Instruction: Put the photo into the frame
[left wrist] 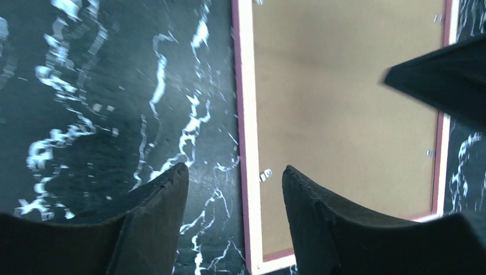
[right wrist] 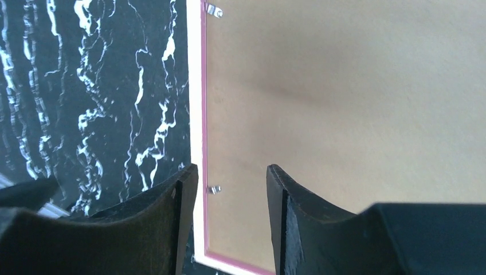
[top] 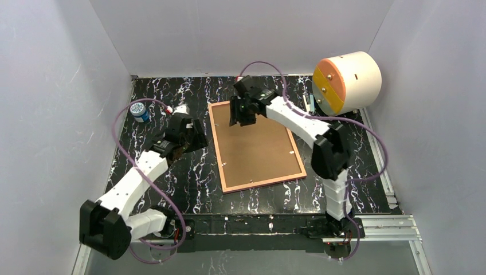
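Seen from above, the frame [top: 263, 181] lies back-up on the counter [top: 195, 177] with the brown backing board [top: 255, 146] seated in it. The photo shows nowhere, so I judge it cannot go in unless that board comes out first. At the left wrist, the left pincer [left wrist: 234, 169] is parted and empty beside the frame's rim [left wrist: 246, 143], and closing there might only nudge the frame askew. At the right wrist, the right pincer [right wrist: 232, 167], also parted and holding nothing, hangs by a small metal tab [right wrist: 213, 189]; slipping off it could leave the board locked.
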Controlling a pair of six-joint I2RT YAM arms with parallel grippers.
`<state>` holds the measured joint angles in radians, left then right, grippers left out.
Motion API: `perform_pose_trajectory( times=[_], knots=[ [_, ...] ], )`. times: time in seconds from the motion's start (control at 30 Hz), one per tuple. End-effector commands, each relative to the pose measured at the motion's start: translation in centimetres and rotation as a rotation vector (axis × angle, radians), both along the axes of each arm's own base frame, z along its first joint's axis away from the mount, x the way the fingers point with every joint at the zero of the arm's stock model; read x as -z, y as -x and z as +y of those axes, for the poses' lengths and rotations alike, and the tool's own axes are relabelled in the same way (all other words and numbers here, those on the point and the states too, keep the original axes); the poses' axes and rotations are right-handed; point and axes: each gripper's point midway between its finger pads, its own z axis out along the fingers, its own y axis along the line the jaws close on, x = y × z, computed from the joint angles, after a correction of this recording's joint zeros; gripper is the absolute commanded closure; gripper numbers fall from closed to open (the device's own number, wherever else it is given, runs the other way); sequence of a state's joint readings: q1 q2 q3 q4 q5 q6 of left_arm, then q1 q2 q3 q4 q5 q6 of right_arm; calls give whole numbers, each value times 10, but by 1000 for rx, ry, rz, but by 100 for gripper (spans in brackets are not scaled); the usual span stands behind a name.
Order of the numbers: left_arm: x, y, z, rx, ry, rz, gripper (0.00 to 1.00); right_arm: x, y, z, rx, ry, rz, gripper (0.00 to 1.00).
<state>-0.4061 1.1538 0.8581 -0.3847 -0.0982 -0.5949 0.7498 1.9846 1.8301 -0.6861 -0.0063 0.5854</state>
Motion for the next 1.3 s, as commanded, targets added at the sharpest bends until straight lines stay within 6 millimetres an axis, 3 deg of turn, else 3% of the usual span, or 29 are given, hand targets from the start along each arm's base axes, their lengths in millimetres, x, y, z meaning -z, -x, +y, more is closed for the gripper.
perform_pose_trajectory(
  times=[0.0, 0.13, 0.27, 0.4, 0.67, 0.83, 1.17, 1.27],
  knots=[
    [-48, -3, 45, -167, -123, -154, 38, 14, 7, 28, -32, 123, -13, 41],
    [-78, 2, 56, -210, -112, -242, 30, 38, 8, 57, -66, 168, 7, 36],
    [-82, 12, 59, -227, -81, -260, 28, 61, 26, 89, -125, 88, 131, 39],
    [-71, 20, 59, -219, -71, -226, 27, 89, 23, 83, -100, 163, 93, 39],
    [-58, 34, 64, -230, -80, -179, 26, 116, 31, 87, -129, 268, 41, 46],
    [-57, 39, 71, -257, -94, -177, 26, 121, 44, 91, -148, 339, -4, 49],
    [-52, 53, 72, -259, -63, -170, 24, 130, 53, 73, -123, 538, -122, 59],
    [-52, 55, 70, -250, -51, -170, 23, 128, 55, 74, -115, 541, -129, 69]
  ],
)
